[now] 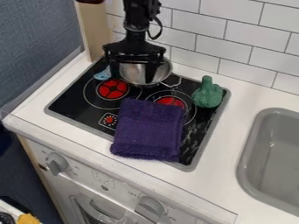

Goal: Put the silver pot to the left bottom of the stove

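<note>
The black gripper point(133, 71) hangs over the back of the stove, its fingers spread apart. Below and slightly right of it, the silver pot point(133, 76) stands at the back of the black stove top point(74, 104), with its thin handle toward the front right. One finger crosses the pot's inside in this view, and the other is by its left edge. Whether either touches the pot, I cannot tell. The gripper covers part of the pot's rim.
A folded purple cloth point(148, 130) covers the stove's front middle, right of the lower-left dial mark. A green broccoli-like toy point(208, 92) stands at the right. A light-blue object point(103, 73) lies at the back left. Tiled wall behind; grey sink point(247, 164) at right.
</note>
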`<state>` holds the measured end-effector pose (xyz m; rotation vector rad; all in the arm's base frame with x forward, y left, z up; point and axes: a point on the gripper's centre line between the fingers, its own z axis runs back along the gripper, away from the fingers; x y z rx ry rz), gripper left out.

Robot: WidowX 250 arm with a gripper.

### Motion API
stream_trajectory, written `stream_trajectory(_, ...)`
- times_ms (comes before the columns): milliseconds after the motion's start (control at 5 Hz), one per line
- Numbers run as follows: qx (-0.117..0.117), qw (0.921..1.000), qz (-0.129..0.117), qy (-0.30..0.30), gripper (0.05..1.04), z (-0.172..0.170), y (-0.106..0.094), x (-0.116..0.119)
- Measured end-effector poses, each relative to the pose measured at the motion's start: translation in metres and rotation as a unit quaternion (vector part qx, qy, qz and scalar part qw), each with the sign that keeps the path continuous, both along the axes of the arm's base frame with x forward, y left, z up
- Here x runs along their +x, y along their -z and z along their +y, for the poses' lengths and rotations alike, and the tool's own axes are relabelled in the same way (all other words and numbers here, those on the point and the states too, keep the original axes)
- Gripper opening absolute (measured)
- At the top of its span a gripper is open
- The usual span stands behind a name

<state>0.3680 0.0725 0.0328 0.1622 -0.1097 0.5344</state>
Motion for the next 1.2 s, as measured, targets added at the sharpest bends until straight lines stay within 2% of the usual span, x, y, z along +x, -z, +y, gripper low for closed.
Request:
stream_trajectory(200, 0.004, 0.9996, 0.022, -0.016, 0.947, 0.002, 0.014, 0.000)
stream_trajectory(400, -0.008, 0.9995, 0.023, -0.019, 0.675, 0.005, 0.018, 0.003)
stream_trajectory(600, -0.007, 0.9997, 0.021, -0.006, 0.418, 0.006, 0.016, 0.005)
stream_trajectory(800, -0.011, 0.9998, 0.015, -0.004, 0.304, 0.005, 0.014, 0.005)
stream_trajectory(1000, -0.022, 0.9996, -0.014, 0.012, 0.184, 0.000, -0.007, 0.006)
stream_trajectory(1200, -0.035, 0.9971, -0.066, 0.016, 0.080, -0.006, -0.049, 0.009)
